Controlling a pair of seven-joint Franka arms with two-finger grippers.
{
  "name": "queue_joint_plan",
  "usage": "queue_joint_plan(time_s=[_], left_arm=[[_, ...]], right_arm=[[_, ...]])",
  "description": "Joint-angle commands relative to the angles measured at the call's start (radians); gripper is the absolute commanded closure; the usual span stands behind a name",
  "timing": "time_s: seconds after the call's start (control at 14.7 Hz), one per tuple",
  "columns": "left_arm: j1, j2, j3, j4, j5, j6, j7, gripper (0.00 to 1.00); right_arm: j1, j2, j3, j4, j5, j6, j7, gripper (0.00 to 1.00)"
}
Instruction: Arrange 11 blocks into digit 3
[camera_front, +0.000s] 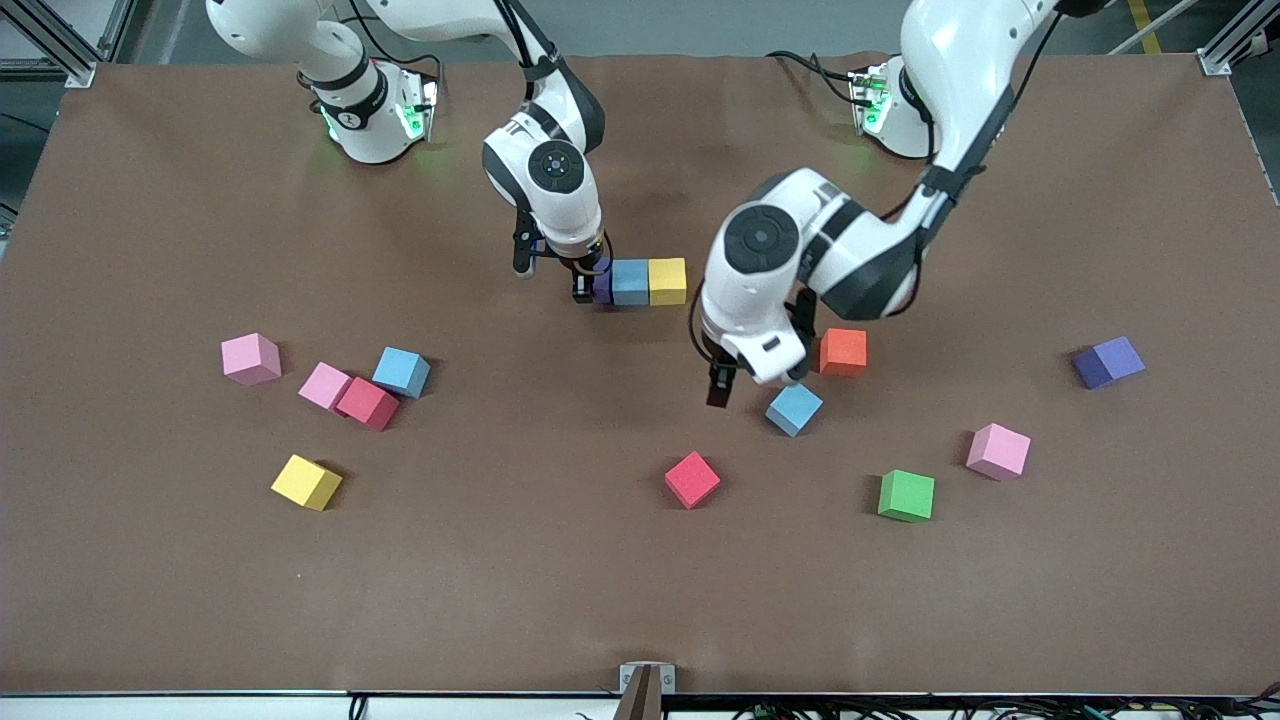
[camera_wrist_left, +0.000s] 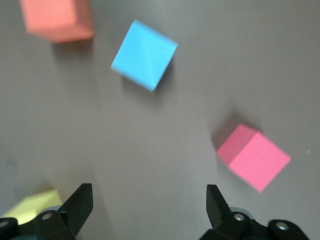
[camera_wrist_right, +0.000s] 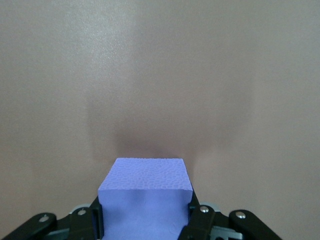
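On the brown matte bench (camera_front: 640, 600), a row of 3 small matte cubes is the landmark: a purple cube (camera_front: 602, 285) (camera_wrist_right: 145, 200), a light blue cube (camera_front: 630, 281) touching it, and a yellow cube (camera_front: 667, 280) touching that one, at the row's end toward the left arm's base. The right gripper (camera_front: 590, 287) (camera_wrist_right: 145, 227) is at the purple end, its jaws closed against 2 sides of that purple cube. The left gripper (camera_front: 757, 385) (camera_wrist_left: 148, 207) hangs over bare bench nearer the front camera than the row, jaws spread wide with nothing between them; beside it lie an orange cube (camera_front: 843, 352) (camera_wrist_left: 57, 19) and a second light blue cube (camera_front: 794, 409) (camera_wrist_left: 144, 55), with a red cube (camera_front: 692, 479) (camera_wrist_left: 253, 156) nearer the camera. Also nearer than the row, toward the left arm's end, lie a green cube (camera_front: 906, 495), a pink cube (camera_front: 998, 451) and another purple cube (camera_front: 1108, 362). Toward the right arm's end lie 2 pink cubes (camera_front: 251, 358) (camera_front: 325, 385), a red cube (camera_front: 367, 403) touching one pink, a third light blue cube (camera_front: 401, 371) and a yellow cube (camera_front: 306, 482). No writing can be read on any cube or gripper.
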Motion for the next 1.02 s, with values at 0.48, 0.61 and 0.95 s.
queue_joint_plan(time_s=[0.48,0.61,0.95], left_arm=[[0.073,0.033,0.065,0.041,0.020,-0.046,0.559,0.00],[0.099,0.031,0.067,0.073,0.019,-0.046,0.645,0.00],[0.176,0.028,0.067,0.159,0.020,-0.052,0.902,0.00]], right_arm=[[0.011,0.069,-0.003,0.032,0.019,0.001,0.017,0.04],[-0.003,0.063,-0.003,0.032,0.018,-0.006,0.016,0.00],[-0.027,0.007,-0.001,0.031,0.015,-0.052,0.006,0.00]])
